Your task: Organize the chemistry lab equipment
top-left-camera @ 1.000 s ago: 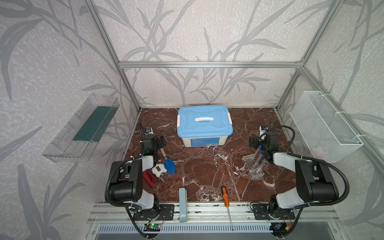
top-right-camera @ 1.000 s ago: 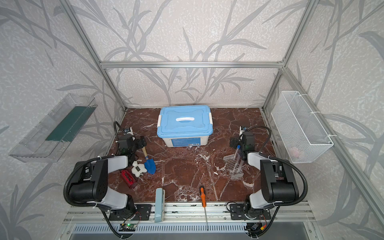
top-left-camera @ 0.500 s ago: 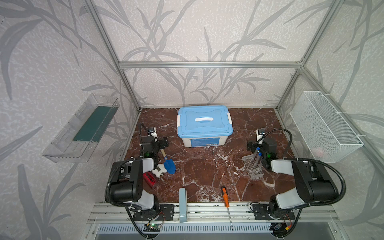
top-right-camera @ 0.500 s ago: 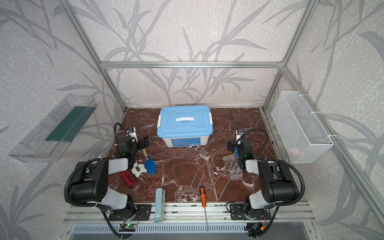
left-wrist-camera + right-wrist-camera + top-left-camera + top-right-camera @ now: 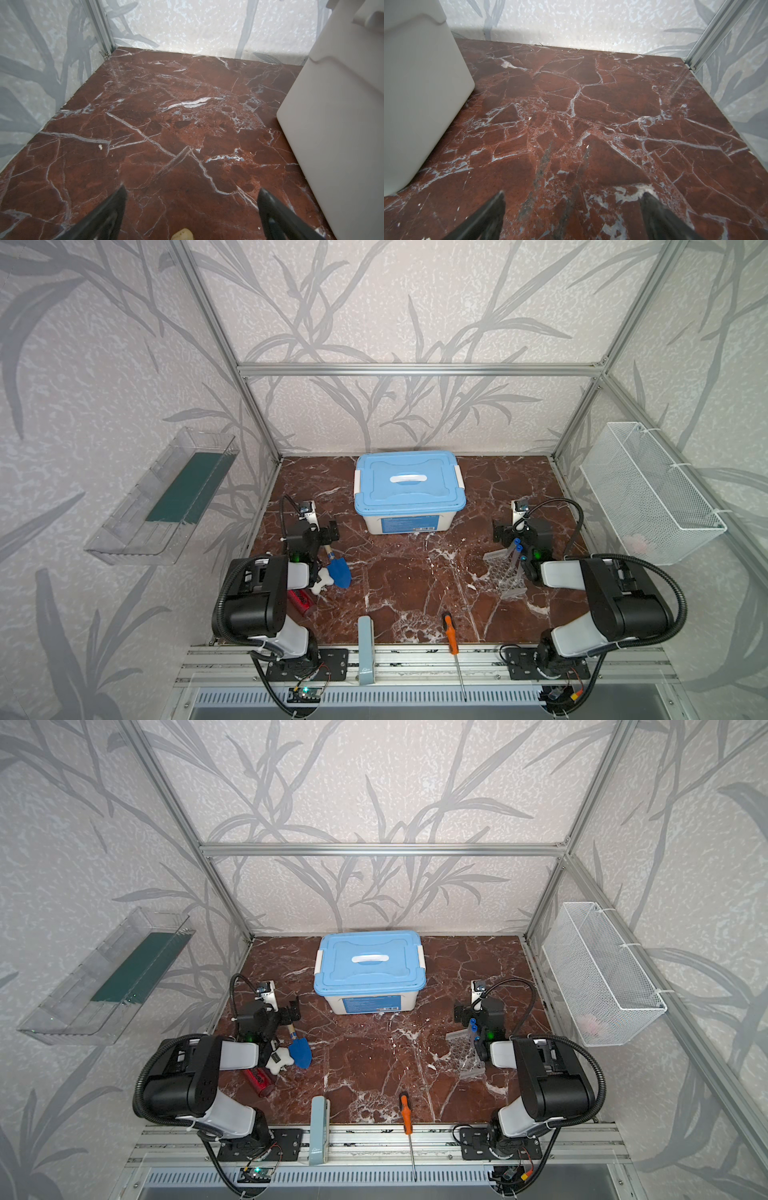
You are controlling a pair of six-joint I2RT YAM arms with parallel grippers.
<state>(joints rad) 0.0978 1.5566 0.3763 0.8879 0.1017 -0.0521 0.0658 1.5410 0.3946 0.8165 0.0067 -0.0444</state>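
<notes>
A clear honeycomb tube rack [image 5: 505,574] lies on the marble floor at the right. Blue-capped test tubes [image 5: 517,549] lean up from its far end, right beside my right wrist. My right gripper [image 5: 505,534] hovers just beyond the tubes, and in the right wrist view its jaws [image 5: 573,196] stand open over bare marble. My left gripper [image 5: 328,533] hangs over the wooden handle of a blue trowel [image 5: 338,572]. Its jaws [image 5: 192,192] are open and empty, with the handle's tip [image 5: 182,234] showing between them, near the camera.
A blue-lidded white box [image 5: 409,491] stands at the back centre, between the two grippers. A white bone-shaped piece [image 5: 322,578] and a red object [image 5: 301,601] lie by the trowel. An orange-handled screwdriver [image 5: 451,632] and a grey-blue bar [image 5: 365,649] sit at the front edge. A wire basket [image 5: 648,493] and a clear shelf [image 5: 166,497] hang on the side walls.
Both wrists have shifted slightly and tipped up. The left jaws widened a little. The rack and trowel stay where they were, but the tubes have shifted a little.
</notes>
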